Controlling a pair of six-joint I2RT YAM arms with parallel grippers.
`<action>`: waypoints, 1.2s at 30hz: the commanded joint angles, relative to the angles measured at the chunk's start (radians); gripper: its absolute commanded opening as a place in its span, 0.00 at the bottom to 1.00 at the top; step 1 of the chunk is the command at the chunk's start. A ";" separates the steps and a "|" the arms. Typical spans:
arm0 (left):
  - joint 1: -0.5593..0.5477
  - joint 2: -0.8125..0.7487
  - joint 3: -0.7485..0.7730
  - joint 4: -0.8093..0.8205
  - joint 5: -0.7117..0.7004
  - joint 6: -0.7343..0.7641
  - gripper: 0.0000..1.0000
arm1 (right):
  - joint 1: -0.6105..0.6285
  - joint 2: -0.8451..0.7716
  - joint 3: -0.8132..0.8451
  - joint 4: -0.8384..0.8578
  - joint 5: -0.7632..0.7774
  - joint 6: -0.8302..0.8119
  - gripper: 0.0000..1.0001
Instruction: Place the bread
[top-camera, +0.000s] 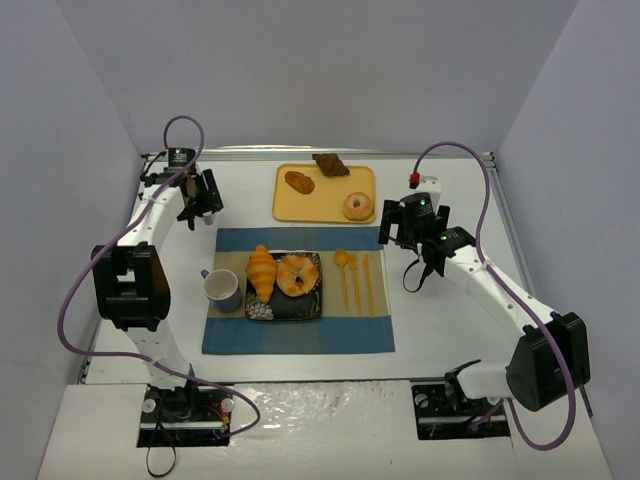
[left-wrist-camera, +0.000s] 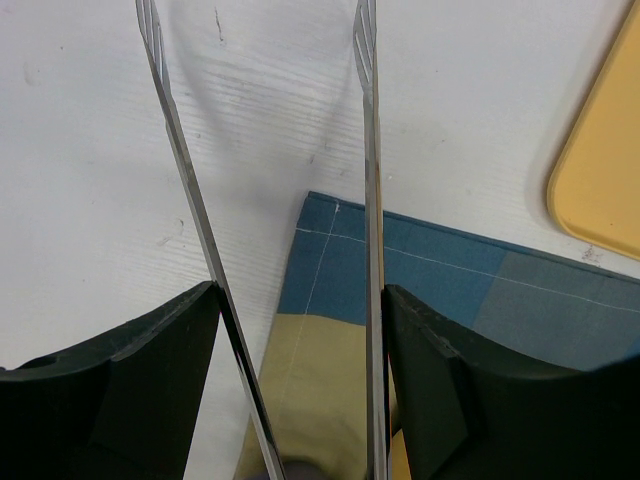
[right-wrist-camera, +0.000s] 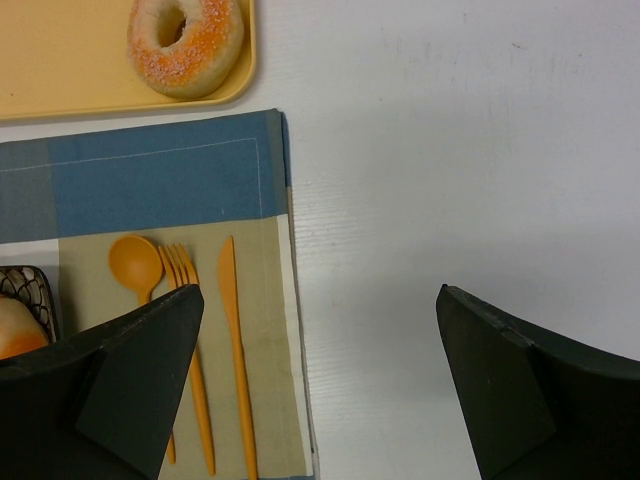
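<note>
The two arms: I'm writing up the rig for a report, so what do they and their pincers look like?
The left arm and right arm both have white links and bulky black joint housings, and a purple cable loops along each. The right one carries a small red connector near its wrist. The left pincer and right pincer are black, with thick wedge-shaped fingers.
</note>
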 joint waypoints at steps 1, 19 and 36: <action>0.008 -0.025 0.003 0.080 0.004 0.012 0.61 | 0.002 0.002 0.009 0.048 0.017 -0.019 1.00; 0.108 0.075 -0.088 0.095 0.085 -0.055 0.61 | 0.003 0.004 0.003 0.052 0.001 -0.013 1.00; 0.108 0.026 -0.141 0.108 0.098 -0.049 0.79 | 0.004 -0.010 0.019 0.052 -0.017 -0.013 1.00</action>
